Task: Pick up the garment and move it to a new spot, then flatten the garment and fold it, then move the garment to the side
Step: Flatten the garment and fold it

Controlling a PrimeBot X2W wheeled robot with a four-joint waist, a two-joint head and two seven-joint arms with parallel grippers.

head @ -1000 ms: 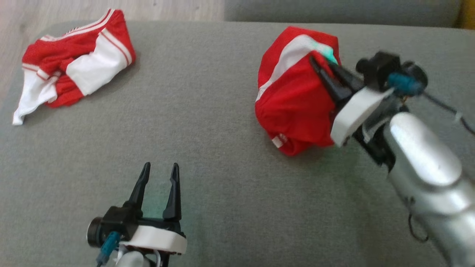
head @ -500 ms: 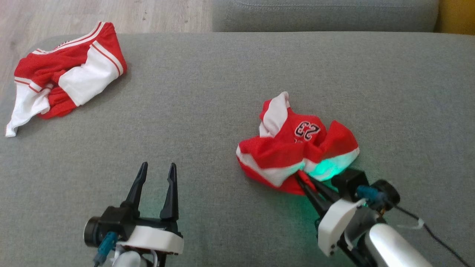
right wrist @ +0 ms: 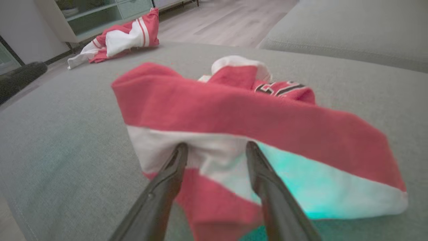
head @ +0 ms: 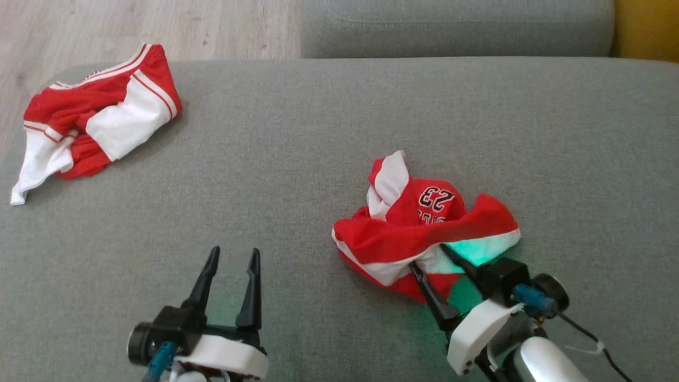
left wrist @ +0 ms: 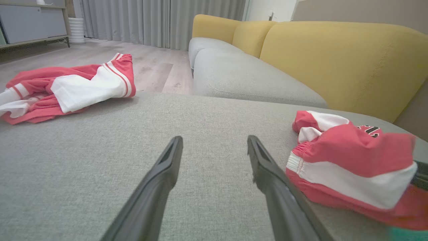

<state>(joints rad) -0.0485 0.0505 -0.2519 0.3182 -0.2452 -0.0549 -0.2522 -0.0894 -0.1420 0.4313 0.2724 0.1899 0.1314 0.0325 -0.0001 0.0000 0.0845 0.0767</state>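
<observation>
The red garment [head: 424, 233] lies crumpled on the grey cushion [head: 318, 159], apparently at its new spot, ready for flattening. The right gripper [head: 427, 257] gapes at its near edge, gripping nothing. The left gripper [head: 235, 250] hangs open and empty.

- Garment [head: 424, 233]: red, with a broad white band and a black "23" edged in white; a green glow tints part of the band.
- Second garment [head: 95, 116]: red with white panels and thin red stripes.
- Cushion [head: 297, 159]: plain grey.
- Sofa back [left wrist: 334, 60]: mustard yellow.
- Floor [head: 132, 26]: pale, seemingly wood-grained.
- Left end effector [head: 234, 250]: black fingers, white housing.
</observation>
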